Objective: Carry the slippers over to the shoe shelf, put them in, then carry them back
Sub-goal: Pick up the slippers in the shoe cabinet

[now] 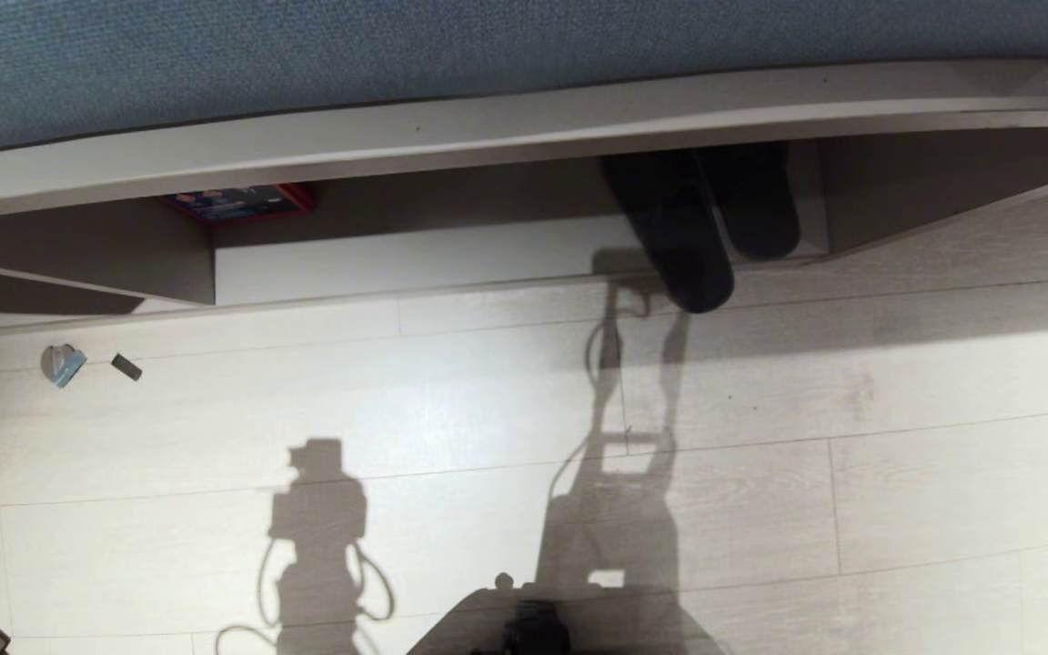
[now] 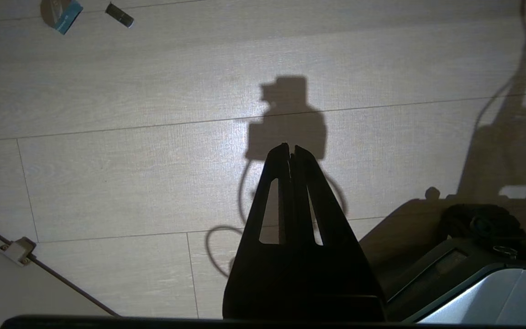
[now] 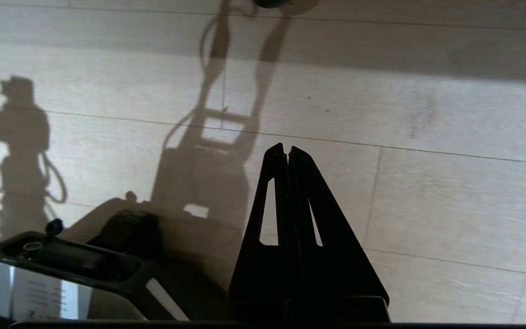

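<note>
Left end effector [image 2: 292,151] closed, empty, above bare floor [image 1: 851,509]. Slippers [image 1: 688,236] side by side in shelf [image 1: 506,255], right of centre, left one's end jutting onto floor. Right end effector [image 3: 286,150] closed, empty, above floor.

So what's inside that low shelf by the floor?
The shoe shelf holds the pair of dark slippers at its right end, one toe poking out over the floor. A red-edged box sits further left. The slippers' heel ends are hidden under the shelf's top board.
</note>
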Tool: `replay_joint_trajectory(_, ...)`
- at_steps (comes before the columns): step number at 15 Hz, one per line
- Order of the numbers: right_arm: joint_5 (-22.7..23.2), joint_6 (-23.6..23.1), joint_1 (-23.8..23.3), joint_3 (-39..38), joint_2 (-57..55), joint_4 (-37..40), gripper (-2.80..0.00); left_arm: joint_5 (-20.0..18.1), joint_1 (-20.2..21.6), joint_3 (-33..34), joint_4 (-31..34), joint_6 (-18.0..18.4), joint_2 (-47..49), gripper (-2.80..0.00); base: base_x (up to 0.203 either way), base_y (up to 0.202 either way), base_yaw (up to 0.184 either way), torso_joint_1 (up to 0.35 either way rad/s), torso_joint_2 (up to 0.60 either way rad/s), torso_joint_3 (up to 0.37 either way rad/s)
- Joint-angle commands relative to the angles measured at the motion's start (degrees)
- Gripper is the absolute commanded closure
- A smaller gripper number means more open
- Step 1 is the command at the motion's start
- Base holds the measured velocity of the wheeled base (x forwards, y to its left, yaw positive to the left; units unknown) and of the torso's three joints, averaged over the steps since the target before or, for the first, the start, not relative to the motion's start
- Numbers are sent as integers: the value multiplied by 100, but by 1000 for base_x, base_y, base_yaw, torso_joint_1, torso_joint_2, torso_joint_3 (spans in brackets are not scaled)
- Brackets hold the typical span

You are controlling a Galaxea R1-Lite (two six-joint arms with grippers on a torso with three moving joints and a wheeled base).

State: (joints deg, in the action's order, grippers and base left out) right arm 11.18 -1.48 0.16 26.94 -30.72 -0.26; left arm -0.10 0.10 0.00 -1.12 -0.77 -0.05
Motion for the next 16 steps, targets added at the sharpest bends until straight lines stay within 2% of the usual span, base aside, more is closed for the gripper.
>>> replay_joint_trajectory(1,160,20,2,83,-791,-234,0,1,-1,44,-2,-2,-4,0,0,0,0,0,0,0)
replay_joint_trajectory(3,257,19,2,92,-1027,-509,0,1,-1,44,-2,-2,-4,0,0,0,0,0,0,0)
replay_joint_trajectory(10,385,6,2,262,-1274,-545,0,1,-1,44,-2,-2,-4,0,0,0,0,0,0,0)
replay_joint_trajectory(13,396,-33,5,479,-1689,-555,0,1,-1,44,-2,-3,-4,0,0,0,0,0,0,0)
replay_joint_trajectory(16,642,-82,30,804,-2386,-577,0,1,-1,44,-2,-2,-4,0,0,0,0,0,0,0)
